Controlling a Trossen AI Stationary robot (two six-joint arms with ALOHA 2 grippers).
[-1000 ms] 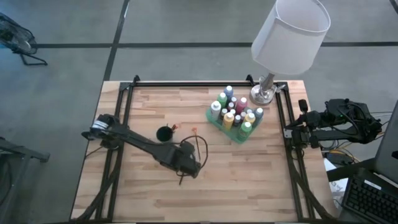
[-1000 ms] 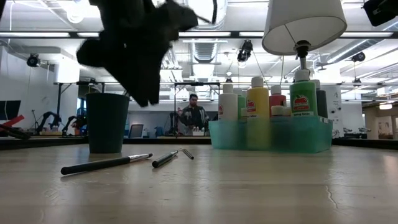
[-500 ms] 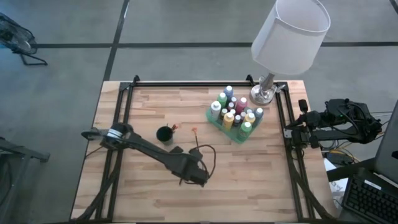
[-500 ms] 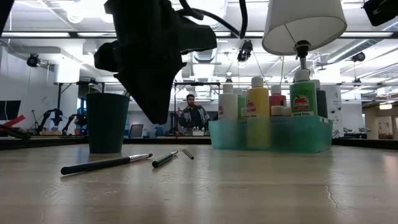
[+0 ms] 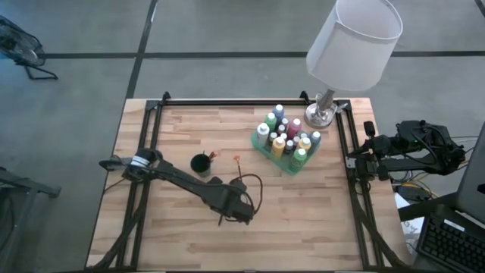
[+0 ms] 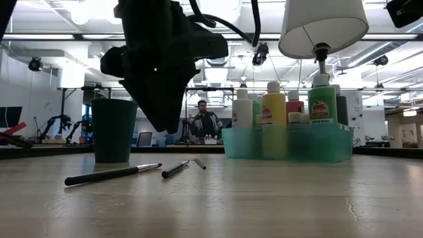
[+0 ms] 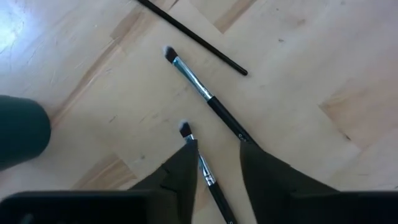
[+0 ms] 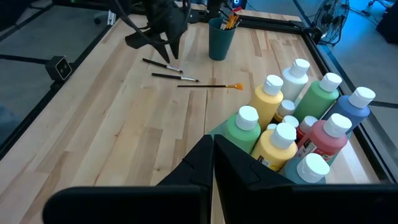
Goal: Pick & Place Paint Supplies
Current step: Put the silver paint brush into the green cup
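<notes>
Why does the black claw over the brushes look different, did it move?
Yes. The left gripper slid away from the dark green cup toward the table's near edge, and hangs above the brushes.

A white-shaded lamp (image 5: 353, 42) stands beyond the green tray (image 5: 261, 149)

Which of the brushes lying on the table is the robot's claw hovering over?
The small dark-handled brush that runs between the left gripper's open jaws. The longer silver-collared brush lies just beyond it, and the orange-tipped brush lies farther off.
</notes>
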